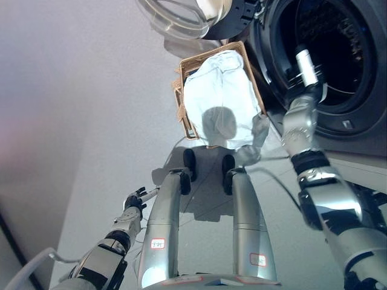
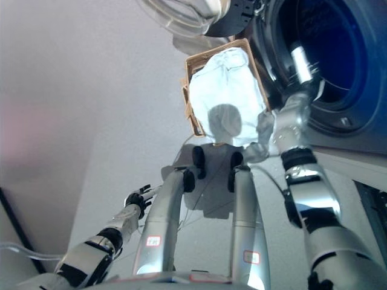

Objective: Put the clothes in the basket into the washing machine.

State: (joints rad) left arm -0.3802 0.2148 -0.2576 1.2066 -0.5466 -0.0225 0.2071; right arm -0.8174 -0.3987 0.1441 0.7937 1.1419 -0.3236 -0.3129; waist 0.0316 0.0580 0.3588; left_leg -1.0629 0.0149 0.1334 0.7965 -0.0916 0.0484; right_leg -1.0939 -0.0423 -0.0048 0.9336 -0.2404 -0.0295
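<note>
Right robot hand's fingers hidden inside washer drum [image 1: 338,60], grip impossible to tell; clothes [image 1: 221,90] in basket [image 1: 181,112] lay just left, lengthwise alongside washer. Left robot hand [image 1: 134,202] relaxed, far off.

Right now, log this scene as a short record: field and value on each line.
basket: brown wicker basket on the floor beside the washer
clothes: pale garment filling the basket, one end hanging over its near rim
washing machine: drum opening dark, door swung open
right hand: reaching into the drum, fingers hidden
left hand: low at the left, fingers relaxed, holding nothing
</note>
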